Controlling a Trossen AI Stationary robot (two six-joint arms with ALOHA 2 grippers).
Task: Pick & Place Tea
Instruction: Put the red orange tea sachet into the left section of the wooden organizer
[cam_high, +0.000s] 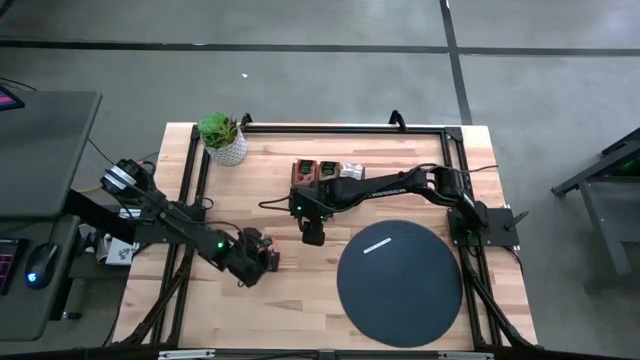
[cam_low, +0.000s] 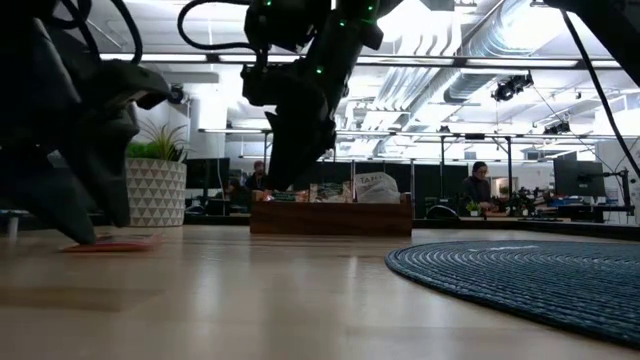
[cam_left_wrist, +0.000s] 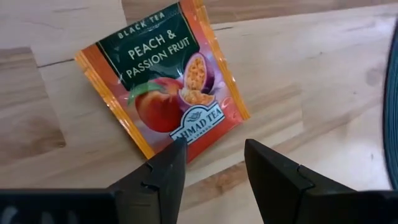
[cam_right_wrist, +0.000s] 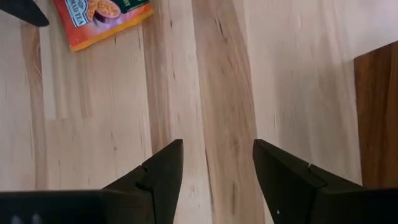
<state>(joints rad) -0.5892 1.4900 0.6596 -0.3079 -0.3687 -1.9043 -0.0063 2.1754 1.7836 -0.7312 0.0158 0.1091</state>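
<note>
Hovering my left gripper (cam_left_wrist: 214, 165) low over the orange tea sachet (cam_left_wrist: 163, 78), fingers parted and empty, I judge this the grasp step; the sachet lies flat on bare table (cam_high: 300, 290), so I must pinch its near edge; my right gripper (cam_right_wrist: 214, 168), also parted and empty, waits near the wooden tray (cam_high: 325, 172); the black disc (cam_high: 400, 282) lies clear to the side, with open wood between.

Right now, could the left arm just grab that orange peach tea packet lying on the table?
Probably yes. The left gripper hangs right at the orange sachet, fingers open, one tip over its edge. The sachet lies flat on the bare wooden table with nothing on it. Lying flat may make pinching awkward.
</note>
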